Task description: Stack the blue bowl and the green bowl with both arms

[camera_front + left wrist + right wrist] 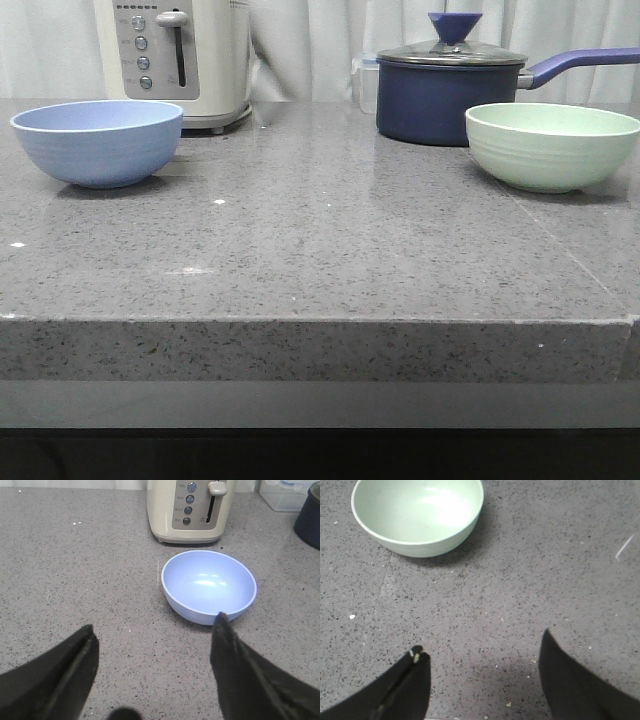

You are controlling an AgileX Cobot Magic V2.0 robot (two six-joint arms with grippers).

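Wide bare grey countertop (330,240) between blue bowl (98,142) and green bowl (551,145), open path across; toaster (180,55) crowds just behind the blue one, lidded saucepan (445,90) just behind the green.

left gripper (155,632) | right gripper (482,652) | matte black, tapered wedge jaws

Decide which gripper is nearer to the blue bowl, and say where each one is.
Left. The left gripper hangs open just short of the blue bowl. The right gripper hangs open across the table, facing the green bowl.
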